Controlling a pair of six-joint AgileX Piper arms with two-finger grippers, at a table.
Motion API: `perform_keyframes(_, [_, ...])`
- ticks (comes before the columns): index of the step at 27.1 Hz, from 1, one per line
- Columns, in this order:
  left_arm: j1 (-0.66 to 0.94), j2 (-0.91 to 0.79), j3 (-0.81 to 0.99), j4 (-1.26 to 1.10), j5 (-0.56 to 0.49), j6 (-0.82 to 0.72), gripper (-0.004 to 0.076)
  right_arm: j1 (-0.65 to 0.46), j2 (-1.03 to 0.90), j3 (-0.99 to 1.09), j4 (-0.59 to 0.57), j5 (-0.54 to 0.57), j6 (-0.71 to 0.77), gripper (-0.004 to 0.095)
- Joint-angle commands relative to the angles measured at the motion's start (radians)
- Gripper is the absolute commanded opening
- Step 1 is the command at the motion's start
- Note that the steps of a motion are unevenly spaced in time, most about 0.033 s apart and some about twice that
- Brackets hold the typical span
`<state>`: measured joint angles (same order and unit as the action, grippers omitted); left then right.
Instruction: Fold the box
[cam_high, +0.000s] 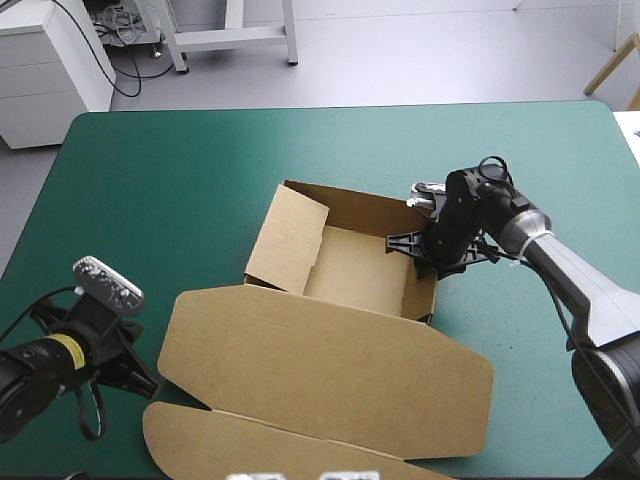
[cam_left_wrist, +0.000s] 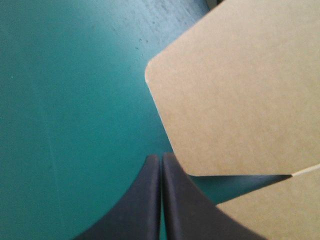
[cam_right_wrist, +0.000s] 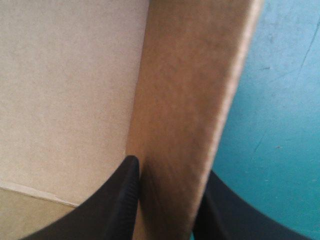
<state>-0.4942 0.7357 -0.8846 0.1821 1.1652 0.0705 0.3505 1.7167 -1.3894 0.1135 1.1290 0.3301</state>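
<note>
The two broad black fingers (cam_left_wrist: 145, 200) of the left gripper (cam_left_wrist: 160, 159) are pressed together with nothing between them, over the desk's teal-green cover (cam_high: 180, 170), just beside a rounded corner of the flat lid. The brown board box (cam_high: 330, 335) sits mid-desk as an open tray with its walls raised, and the right gripper (cam_right_wrist: 167, 175) is closing on its right wall, one finger inside, one outside
</note>
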Motion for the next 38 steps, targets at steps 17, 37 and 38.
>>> perform_keyframes(17, [-0.002,-0.171,0.317,0.015,-0.173,-0.172,-0.0010,-0.007,-0.035,-0.041,-0.114,0.013,0.071,-0.0014])
perform_keyframes(37, [-0.002,-0.221,0.378,0.010,-0.163,-0.236,-0.0010,-0.973,-0.029,-0.227,-0.206,0.068,-0.269,-0.0014])
perform_keyframes(38, [-0.002,-0.221,0.378,0.010,-0.163,-0.236,-0.0010,-1.005,-0.024,-0.227,-0.209,0.065,-0.269,-0.0013])
